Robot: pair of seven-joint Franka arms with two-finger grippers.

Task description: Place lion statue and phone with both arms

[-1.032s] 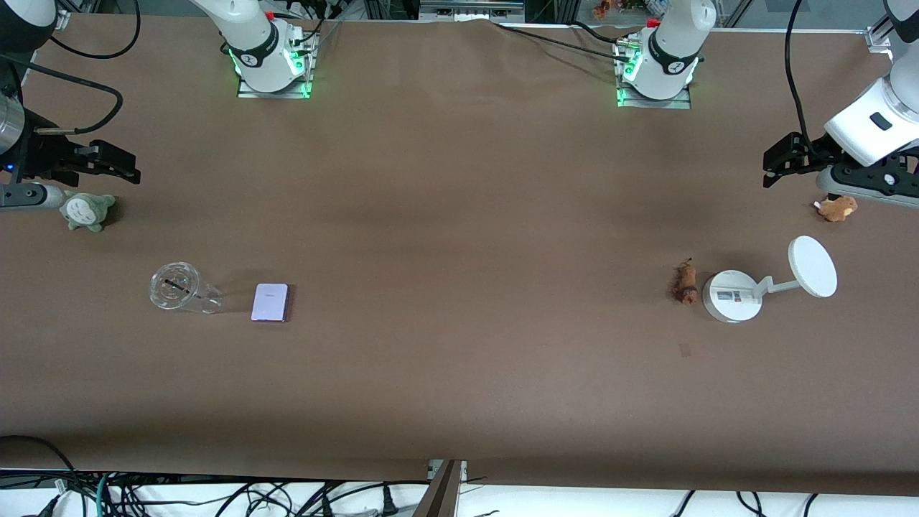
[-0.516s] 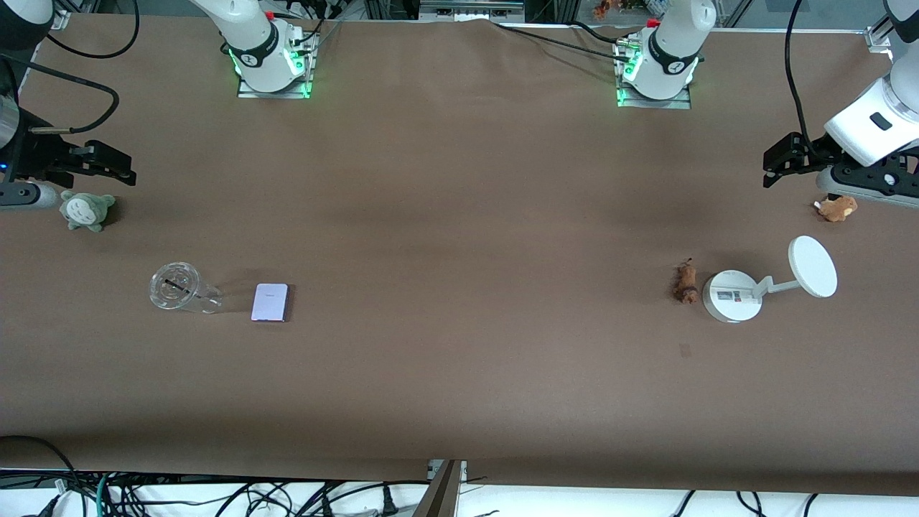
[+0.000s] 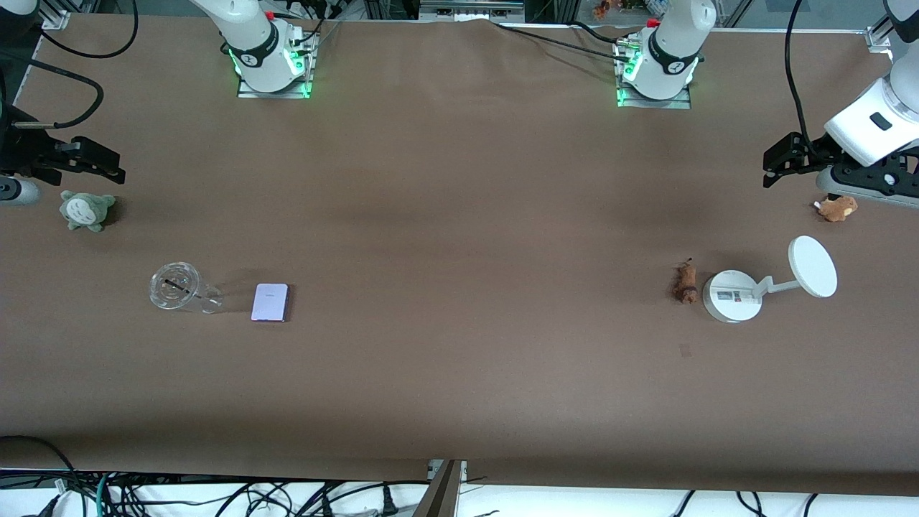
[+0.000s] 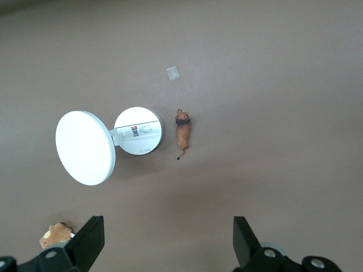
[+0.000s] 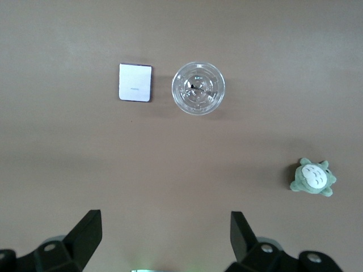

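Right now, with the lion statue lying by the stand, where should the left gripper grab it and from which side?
Probably the mid-body, straight from above. The lion statue lies flat on the table, long and narrow, so the fingers should close across its width, not along head to tail. It sits beside the white stand, apparently not touching, so that finger's room looks tight. The left gripper is open.

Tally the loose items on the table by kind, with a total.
Plush toys: 2 (grey-green plush, tan plush)
Figurines: 1 (lion statue)
Phones: 1 (phone)
Clear cups: 1 (clear cup)
Stands: 1 (white stand)
Total: 6
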